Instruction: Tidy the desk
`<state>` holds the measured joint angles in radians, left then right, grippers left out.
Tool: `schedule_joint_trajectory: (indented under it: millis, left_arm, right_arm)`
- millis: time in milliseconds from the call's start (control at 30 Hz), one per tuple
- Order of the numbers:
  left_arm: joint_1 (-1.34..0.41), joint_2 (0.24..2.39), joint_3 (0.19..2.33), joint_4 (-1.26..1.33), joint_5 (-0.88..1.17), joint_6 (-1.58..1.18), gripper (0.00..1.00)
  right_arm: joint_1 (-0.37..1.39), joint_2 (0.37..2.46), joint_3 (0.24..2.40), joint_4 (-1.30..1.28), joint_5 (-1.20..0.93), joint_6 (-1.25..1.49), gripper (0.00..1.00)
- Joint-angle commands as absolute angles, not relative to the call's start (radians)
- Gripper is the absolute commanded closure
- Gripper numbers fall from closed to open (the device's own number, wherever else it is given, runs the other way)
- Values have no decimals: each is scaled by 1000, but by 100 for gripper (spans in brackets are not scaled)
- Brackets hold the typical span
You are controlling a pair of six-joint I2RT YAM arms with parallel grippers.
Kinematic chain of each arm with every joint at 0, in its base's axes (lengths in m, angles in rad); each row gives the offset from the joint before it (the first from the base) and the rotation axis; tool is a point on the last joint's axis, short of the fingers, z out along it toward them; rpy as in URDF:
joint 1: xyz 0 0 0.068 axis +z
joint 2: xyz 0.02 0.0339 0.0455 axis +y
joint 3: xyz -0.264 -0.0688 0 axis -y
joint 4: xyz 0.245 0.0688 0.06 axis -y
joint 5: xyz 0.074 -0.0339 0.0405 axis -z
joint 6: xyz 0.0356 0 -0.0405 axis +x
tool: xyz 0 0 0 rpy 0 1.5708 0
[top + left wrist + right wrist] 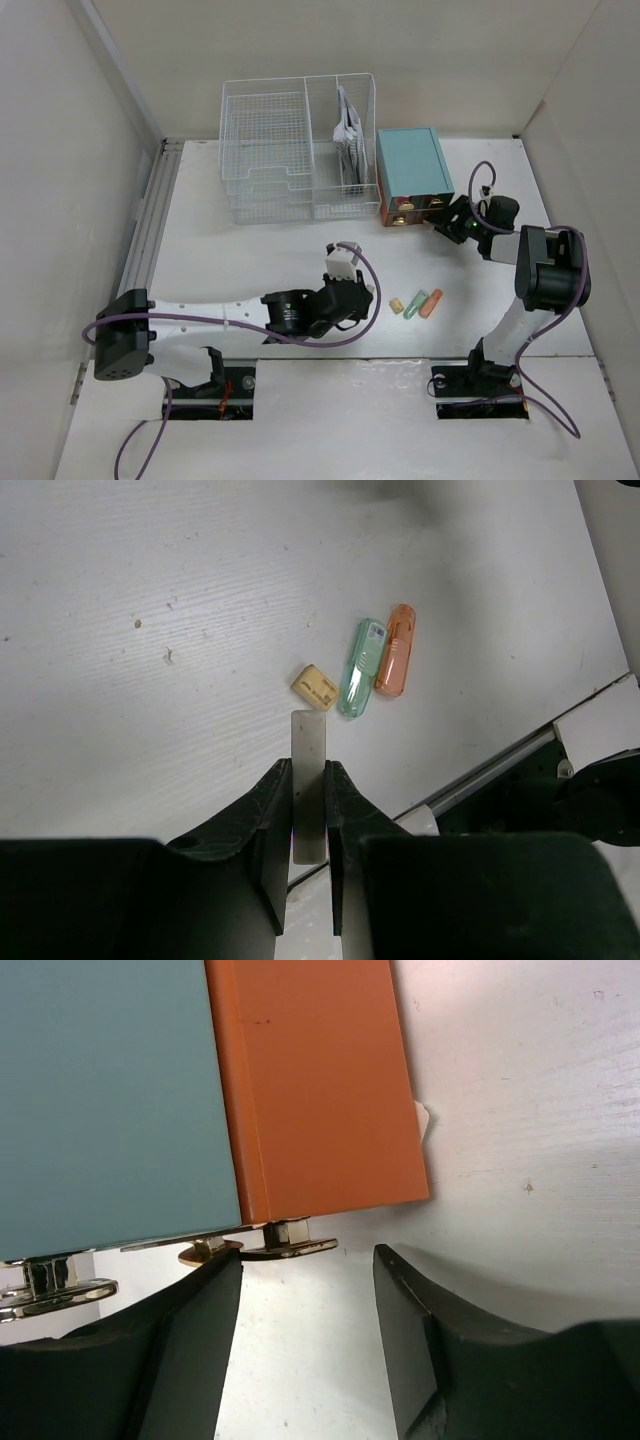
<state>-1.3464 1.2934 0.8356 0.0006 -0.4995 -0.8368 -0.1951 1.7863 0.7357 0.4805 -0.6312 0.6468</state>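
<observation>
1. Left hand (pixel 308 768): fingers closed flat on a pale flat strip (pixel 308 738), which sticks out past the fingertips toward 12 o'clock in the left wrist view.
2. Just beyond the strip's tip, at 12 to 1 o'clock in that view, three small items lie on the tabletop (pixel 230 262): a tan block (pixel 314 686), a green translucent case (pixel 361 667) and an orange translucent case (pixel 395 650). The two cases lie side by side and touch; the block lies just beside the green one.
3. Right hand (pixel 308 1255): fingers well apart with nothing between them. A brass handle (pixel 290 1247) sits just beside the tip of one finger; contact cannot be told.
4. The handle belongs to the orange panel (pixel 310 1080) of the teal drawer box (pixel 411 163).
5. Tabletop: the broad white surface under both arms. In the top view the box stands at 1 o'clock on it, and a white wire rack (pixel 265 150) at 12 o'clock, just beside the box, with a grey-and-white striped cloth in its right compartment.
</observation>
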Motion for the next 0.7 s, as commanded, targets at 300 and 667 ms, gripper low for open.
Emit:
schedule_joint_trajectory:
  millis: [300, 667]
  left_arm:
    - [-1350, 1246, 859, 8, -523, -853, 100]
    - [-1359, 1246, 859, -1, -532, -853, 100]
  right_arm:
    - [-218, 1812, 792, 531, -572, 617, 54]
    - [-218, 1822, 781, 540, -612, 626, 63]
